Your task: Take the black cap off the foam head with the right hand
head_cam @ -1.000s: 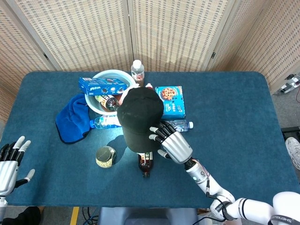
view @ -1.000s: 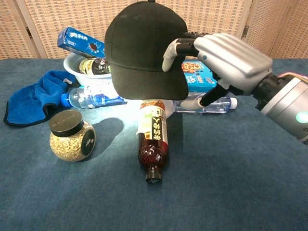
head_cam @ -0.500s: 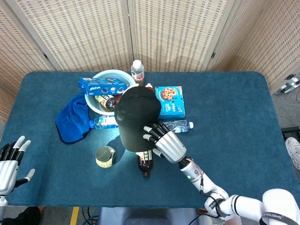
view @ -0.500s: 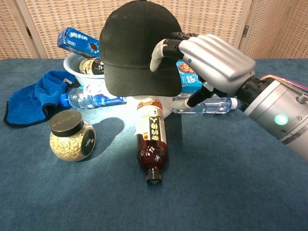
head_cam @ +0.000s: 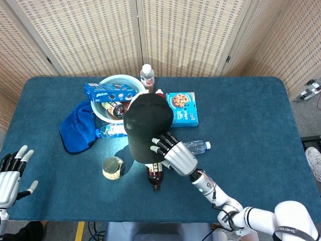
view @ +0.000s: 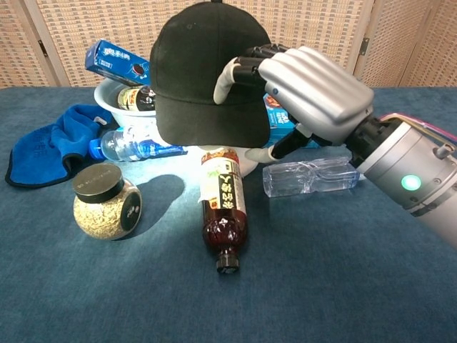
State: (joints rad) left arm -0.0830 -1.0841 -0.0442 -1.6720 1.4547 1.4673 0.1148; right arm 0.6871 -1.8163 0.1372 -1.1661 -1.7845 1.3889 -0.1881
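Head view: my right hand [head_cam: 173, 153] grips the black cap [head_cam: 146, 125] at its near edge, fingers curled over the crown; my left hand [head_cam: 9, 173] hovers spread wide at the table [head_cam: 251, 115] corner. Chest view: fingertips [view: 227, 78] press the cap, which sits on the foam head [view: 214, 151]. The clear bottle [view: 310, 176] below my palm has rolled nearer since a moment ago.
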